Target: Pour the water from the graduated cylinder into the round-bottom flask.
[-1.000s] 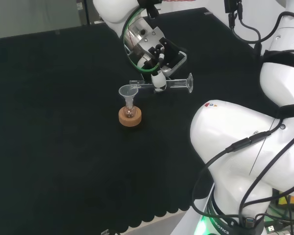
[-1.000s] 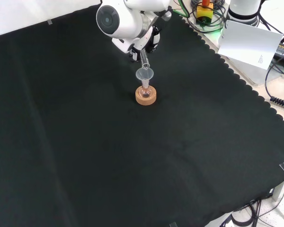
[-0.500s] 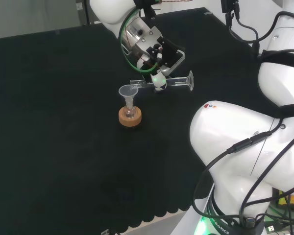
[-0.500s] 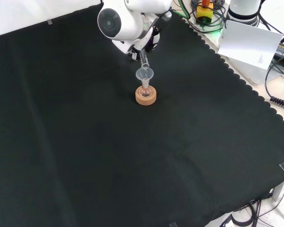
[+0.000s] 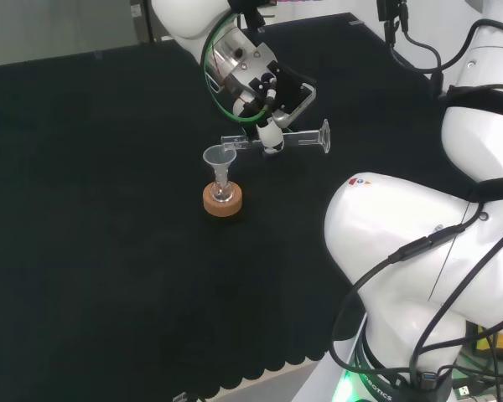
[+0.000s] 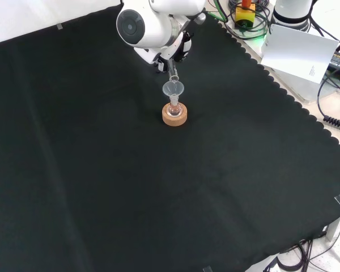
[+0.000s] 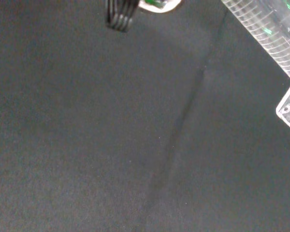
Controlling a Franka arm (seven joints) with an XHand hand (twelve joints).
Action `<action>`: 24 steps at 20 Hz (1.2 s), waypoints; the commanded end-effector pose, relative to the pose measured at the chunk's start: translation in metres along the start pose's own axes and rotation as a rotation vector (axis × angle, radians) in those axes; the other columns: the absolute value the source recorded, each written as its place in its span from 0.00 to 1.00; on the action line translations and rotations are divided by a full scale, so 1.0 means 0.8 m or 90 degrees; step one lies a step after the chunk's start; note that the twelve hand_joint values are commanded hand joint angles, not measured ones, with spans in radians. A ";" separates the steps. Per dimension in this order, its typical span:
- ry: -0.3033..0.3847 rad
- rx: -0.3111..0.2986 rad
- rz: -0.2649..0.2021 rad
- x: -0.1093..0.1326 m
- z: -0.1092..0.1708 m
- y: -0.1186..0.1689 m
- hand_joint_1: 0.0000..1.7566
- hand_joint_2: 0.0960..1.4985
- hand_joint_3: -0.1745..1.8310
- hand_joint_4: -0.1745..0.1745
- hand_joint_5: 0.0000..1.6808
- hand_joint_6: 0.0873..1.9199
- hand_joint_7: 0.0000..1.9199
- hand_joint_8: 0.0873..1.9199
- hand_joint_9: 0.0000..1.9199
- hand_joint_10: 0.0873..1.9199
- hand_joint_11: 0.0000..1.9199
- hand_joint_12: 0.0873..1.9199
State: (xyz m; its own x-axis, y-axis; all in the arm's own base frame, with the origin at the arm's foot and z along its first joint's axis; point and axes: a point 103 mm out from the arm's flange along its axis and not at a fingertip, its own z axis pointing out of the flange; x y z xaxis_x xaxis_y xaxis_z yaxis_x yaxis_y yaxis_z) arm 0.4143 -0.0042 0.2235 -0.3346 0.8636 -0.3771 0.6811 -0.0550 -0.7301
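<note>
A small round-bottom flask (image 5: pixel 223 193) (image 6: pixel 174 111) sits in a cork ring (image 5: pixel 222 201) (image 6: pixel 174 117) on the black cloth, with a clear funnel (image 5: pixel 219 157) (image 6: pixel 173 89) in its neck. My hand (image 5: pixel 268 102) (image 6: pixel 178 48) is shut on a clear graduated cylinder (image 5: pixel 277 141) (image 6: pixel 171 69) (image 7: pixel 269 34). The cylinder lies about level in the head view, its mouth over the funnel's rim and its foot pointing right. The wrist view has the cylinder's printed scale and part of its foot against the cloth.
The arm's big white links (image 5: pixel 419 251) stand at the right of the head view. In the front view a white link (image 6: pixel 144 25) hides most of the hand. A white box (image 6: pixel 300 54) and cables lie beyond the cloth's scalloped edge.
The hand with the cylinder has hardly moved in the head view, still over the funnel. Flask and cork ring have not moved.
</note>
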 end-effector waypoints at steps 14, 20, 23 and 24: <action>-0.023 0.024 0.021 0.003 -0.002 -0.002 0.71 0.59 0.38 0.48 0.59 0.21 0.59 0.15 0.72 0.00 0.59 0.40; -0.023 0.025 0.024 0.003 -0.003 -0.002 0.71 0.59 0.38 0.47 0.59 0.21 0.59 0.15 0.72 0.00 0.59 0.40; -0.024 0.028 0.023 0.001 -0.001 -0.002 0.71 0.59 0.38 0.47 0.59 0.21 0.59 0.15 0.72 0.00 0.59 0.40; -0.022 0.027 0.023 0.002 -0.001 -0.002 0.71 0.59 0.38 0.47 0.59 0.21 0.59 0.15 0.72 0.00 0.59 0.40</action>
State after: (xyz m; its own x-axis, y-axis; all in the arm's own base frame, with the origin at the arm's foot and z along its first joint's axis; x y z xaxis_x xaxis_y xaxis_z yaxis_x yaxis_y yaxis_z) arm 0.4138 -0.0016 0.2251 -0.3339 0.8414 -0.4250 0.6661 -0.1083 -0.7379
